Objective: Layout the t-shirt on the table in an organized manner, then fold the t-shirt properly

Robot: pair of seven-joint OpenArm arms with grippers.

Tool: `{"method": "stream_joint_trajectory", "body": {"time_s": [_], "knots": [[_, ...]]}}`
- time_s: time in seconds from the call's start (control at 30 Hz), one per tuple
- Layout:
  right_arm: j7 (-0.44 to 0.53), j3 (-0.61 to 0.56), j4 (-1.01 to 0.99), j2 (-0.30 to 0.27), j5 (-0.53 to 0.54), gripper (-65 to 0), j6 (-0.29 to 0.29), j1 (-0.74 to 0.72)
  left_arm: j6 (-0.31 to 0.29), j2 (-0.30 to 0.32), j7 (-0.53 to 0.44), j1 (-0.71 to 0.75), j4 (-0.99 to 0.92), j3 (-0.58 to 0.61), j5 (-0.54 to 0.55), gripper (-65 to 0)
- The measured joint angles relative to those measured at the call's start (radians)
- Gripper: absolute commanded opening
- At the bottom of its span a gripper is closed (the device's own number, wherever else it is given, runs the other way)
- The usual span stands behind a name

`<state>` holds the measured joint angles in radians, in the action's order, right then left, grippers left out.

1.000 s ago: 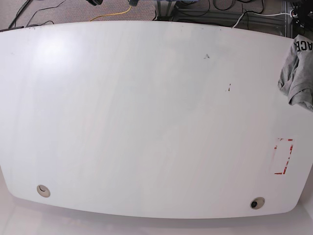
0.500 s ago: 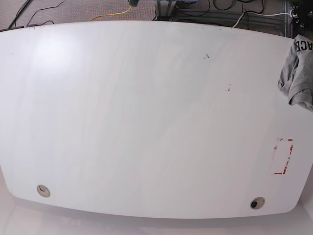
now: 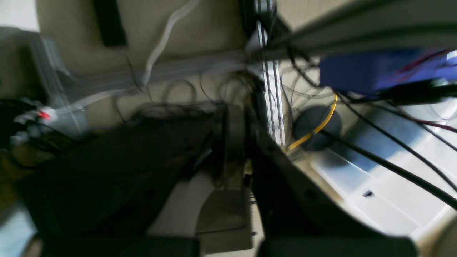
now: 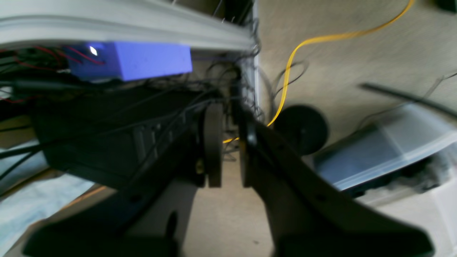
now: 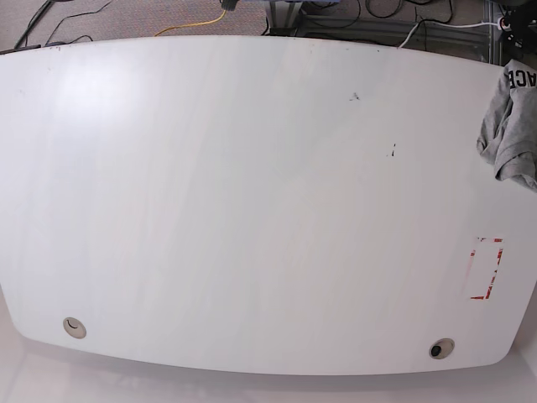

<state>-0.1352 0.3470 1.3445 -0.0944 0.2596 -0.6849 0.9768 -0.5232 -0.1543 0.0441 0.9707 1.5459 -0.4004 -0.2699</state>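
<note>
Base view: t-shirt (image 5: pixel 512 126) bunched at table (image 5: pixel 252 210) edge; left gripper (image 3: pixel 234 142) closed, right gripper (image 4: pixel 225 142) narrow, empty

The robot's body shows only in the two wrist views, and both are blurred. The left gripper (image 3: pixel 234 153) is made of dark, nearly black, angular plates that widen toward the camera, with two flat upright fingers (image 3: pixel 235 142) of a lighter grey-brown tone and a pale block below them. The right gripper (image 4: pixel 225 150) has the same black, wedge-shaped plates, with small round screw holes on their faces and two slim dark fingers (image 4: pixel 213 142) with rounded tops.
</note>
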Motion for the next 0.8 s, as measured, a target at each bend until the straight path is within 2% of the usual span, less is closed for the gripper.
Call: {"method": "stream_joint_trajectory", "body": {"time_s": [0.37, 0.63, 0.8], "knots": [[0.000, -0.063, -0.233, -0.016, -0.004, -57.9, 0.003, -0.168, 0.001, 0.022, -0.008, -0.157, -0.249, -0.008, -0.001, -65.0], [-0.002, -0.079, -0.455, -0.011, -0.140, -57.9, 0.002, -0.344, 0.008, 0.080, -0.013, -0.279, -0.451, -0.010, -0.008, -65.0], [0.004, -0.079, -0.554, -0.011, -0.167, -57.9, 0.005, -0.432, 0.013, 0.116, -0.007, -0.381, -0.637, -0.016, -0.048, -65.0]]}}
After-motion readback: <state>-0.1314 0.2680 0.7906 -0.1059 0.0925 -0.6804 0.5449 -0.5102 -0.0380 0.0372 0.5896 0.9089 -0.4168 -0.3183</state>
